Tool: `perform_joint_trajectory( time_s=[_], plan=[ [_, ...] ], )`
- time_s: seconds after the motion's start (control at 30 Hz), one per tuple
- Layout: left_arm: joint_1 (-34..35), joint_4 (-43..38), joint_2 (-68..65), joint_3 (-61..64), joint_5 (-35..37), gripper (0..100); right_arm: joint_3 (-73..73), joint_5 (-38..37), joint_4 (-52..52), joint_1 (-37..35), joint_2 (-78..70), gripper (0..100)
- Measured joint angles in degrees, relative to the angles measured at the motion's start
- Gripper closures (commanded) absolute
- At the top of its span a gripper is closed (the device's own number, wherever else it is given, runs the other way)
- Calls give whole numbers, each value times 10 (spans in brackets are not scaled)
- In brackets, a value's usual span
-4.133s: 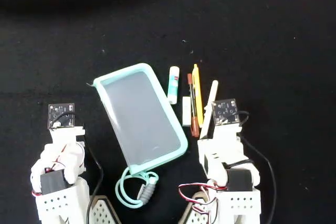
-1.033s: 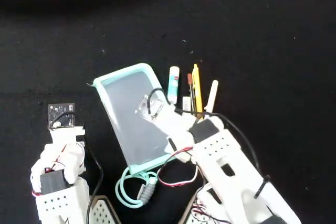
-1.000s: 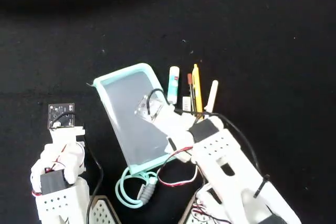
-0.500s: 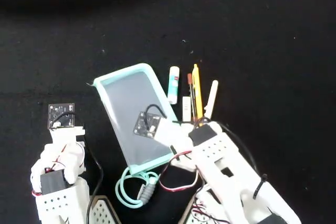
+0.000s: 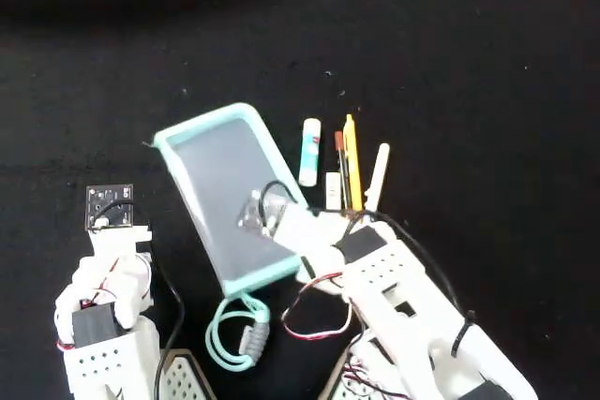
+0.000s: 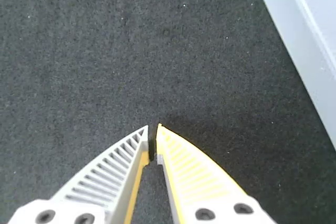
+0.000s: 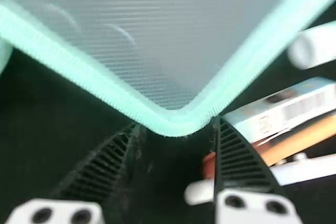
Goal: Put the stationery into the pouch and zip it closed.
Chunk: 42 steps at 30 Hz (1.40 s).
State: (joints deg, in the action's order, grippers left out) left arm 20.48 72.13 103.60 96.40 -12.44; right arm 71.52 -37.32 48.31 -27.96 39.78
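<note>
Mint-edged pouch (image 5: 211, 170) is sliding up-left across the tabletop, the released right hand (image 7: 177, 125) straddling its corner. The stationery (image 5: 349, 170) is lying unpacked beside it, and the left hand (image 6: 153, 129) is resting clenched.

A flat pouch (image 5: 211, 170) with a mint-green border and a translucent grey face is laid slantwise on the tabletop (image 5: 487, 91), its length run from 11 to 5 o'clock. A mint cord (image 5: 249, 336) is looped at its 5 o'clock end. At its 3 o'clock side, outside it, a glue stick (image 5: 309, 152), an eraser (image 5: 333, 192), a brown pen (image 5: 340, 161), a yellow pen (image 5: 352, 158) and a white pen (image 5: 378, 175) are lined up.
</note>
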Motion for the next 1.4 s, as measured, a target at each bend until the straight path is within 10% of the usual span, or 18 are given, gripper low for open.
perform_joint_trajectory(
  time_s=[0.37,0.8,1.07,1.4],
  plan=[
    [0,0,0,0,0,952,0,98,-189,3,0,790],
    [0,0,0,0,0,952,-186,119,164,-79,0,790],
    [0,0,0,0,0,952,-194,132,182,-222,0,787],
    [63,0,0,0,0,949,-194,212,182,-231,0,787]
  ],
)
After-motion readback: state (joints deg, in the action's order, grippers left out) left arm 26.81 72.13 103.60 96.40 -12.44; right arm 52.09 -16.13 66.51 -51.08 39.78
